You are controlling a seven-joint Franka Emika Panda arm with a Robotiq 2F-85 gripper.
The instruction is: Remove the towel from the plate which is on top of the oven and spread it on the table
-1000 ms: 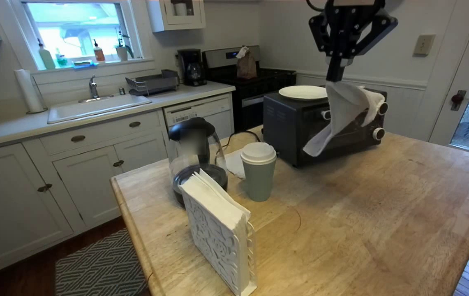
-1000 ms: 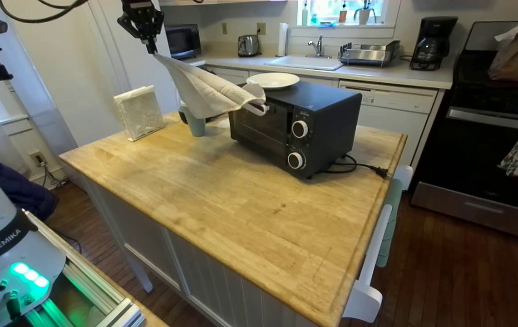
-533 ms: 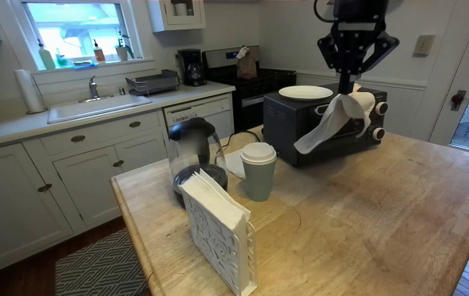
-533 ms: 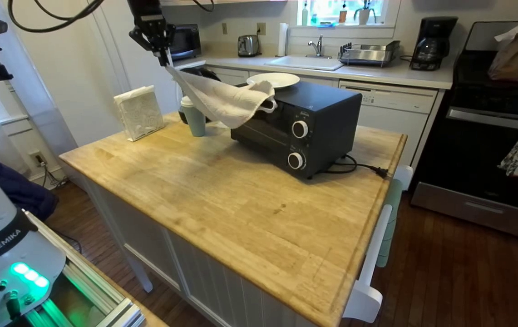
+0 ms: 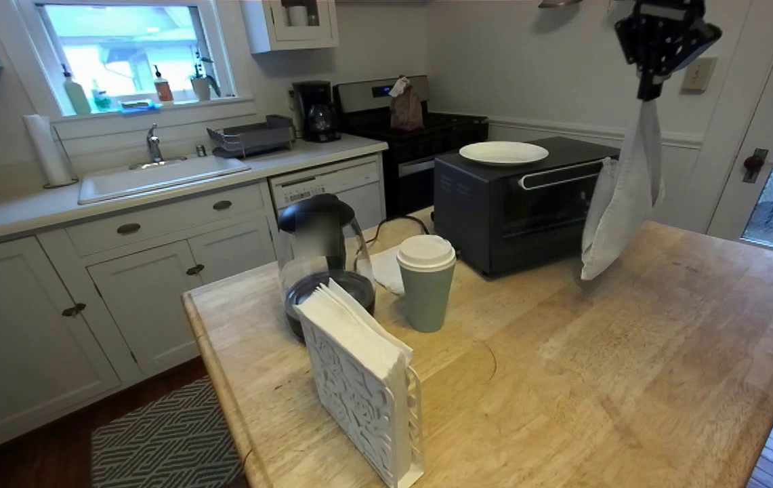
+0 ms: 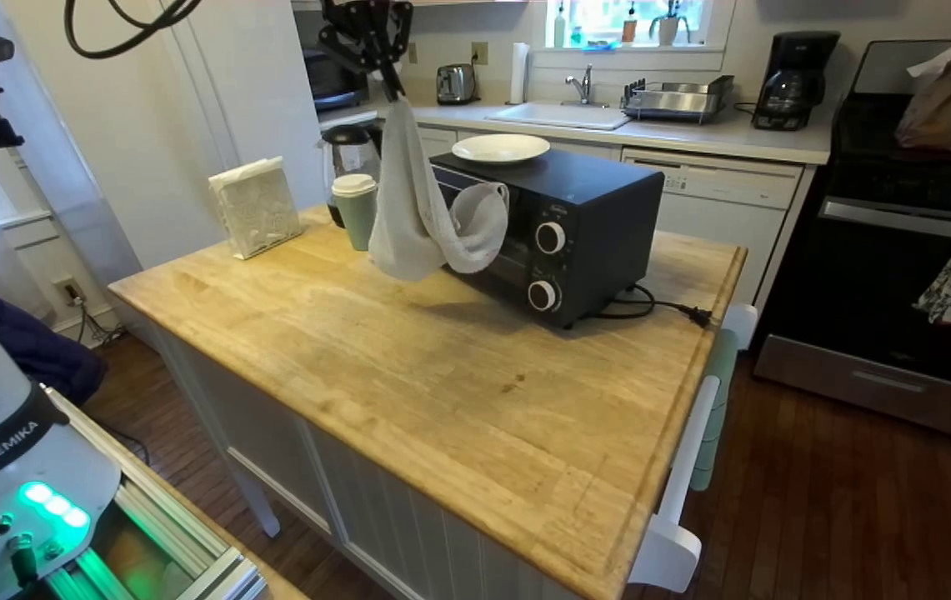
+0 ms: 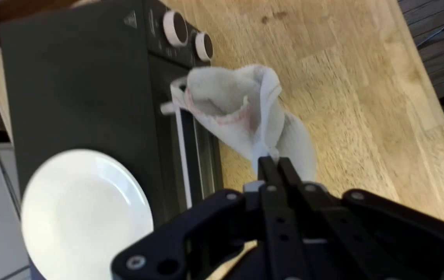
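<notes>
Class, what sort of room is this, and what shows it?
Most likely a home kitchen: it has a sink below a window, a black stove and a coffee maker.

The oven (image 6: 600, 233) blocks behind the towel (image 6: 408, 212); table (image 6: 442, 375) before it lies free.

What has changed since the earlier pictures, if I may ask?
The hand moved right in both exterior views; the towel, earlier stretched slantwise, now droops more steeply below it, one end still by the handle of the oven. The hand kept its grip. The oven, plate, cup and napkin holder stayed put.
</notes>
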